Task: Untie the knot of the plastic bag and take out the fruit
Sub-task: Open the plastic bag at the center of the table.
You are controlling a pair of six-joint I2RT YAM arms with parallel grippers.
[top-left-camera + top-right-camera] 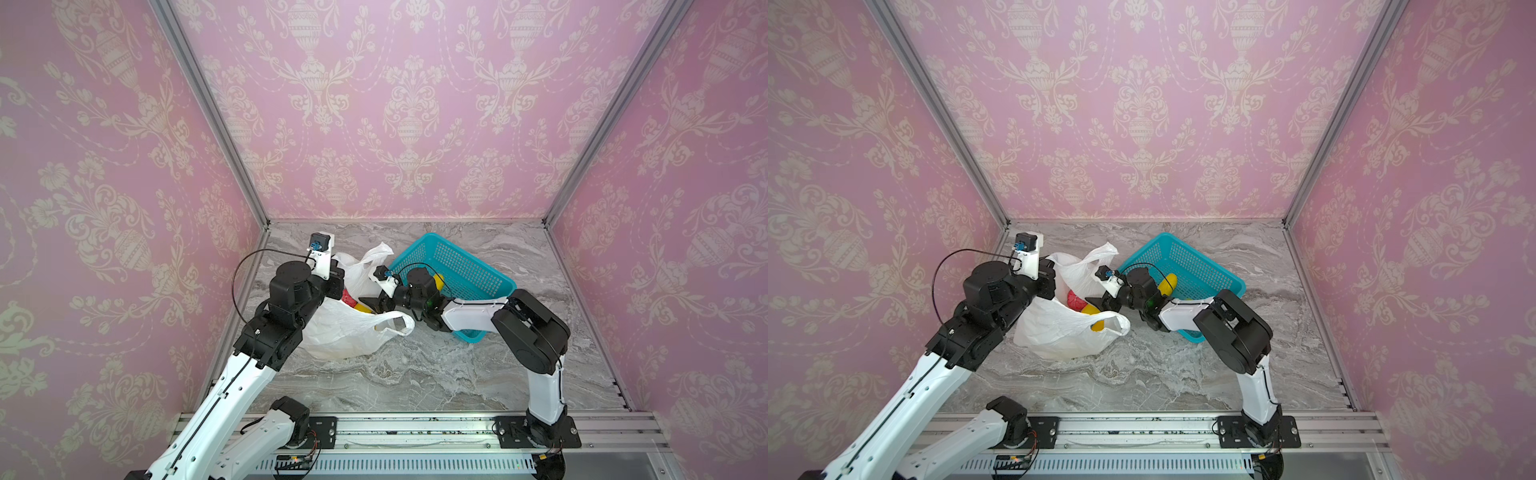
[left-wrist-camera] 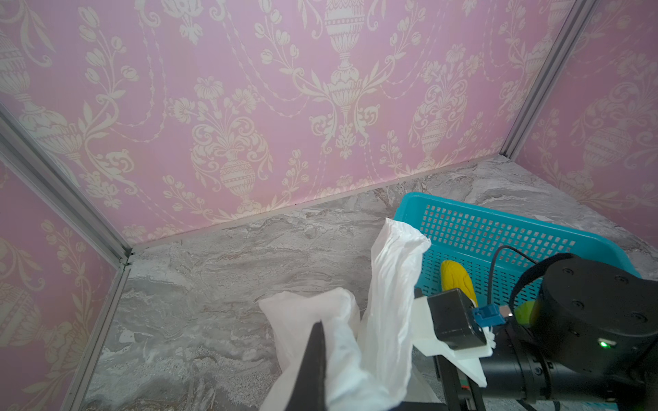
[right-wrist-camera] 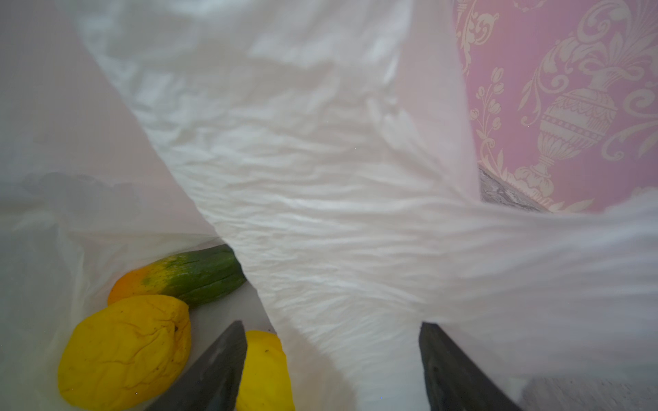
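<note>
- left gripper (image 2: 322,331): clamped fully on plastic bag (image 2: 388,284) film.
- right gripper (image 3: 331,325): jaws wide apart, gripping nothing, at bag mouth; yellow fruit (image 3: 124,352) just beside one jaw.

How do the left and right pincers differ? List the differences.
The left pincer is shut on the bag, pinching its handle; the right pincer is open, gripping nothing. The left pincer sits at the bag's edge; the right pincer points into its mouth, toward yellow fruit. Both meet at the bag.
</note>
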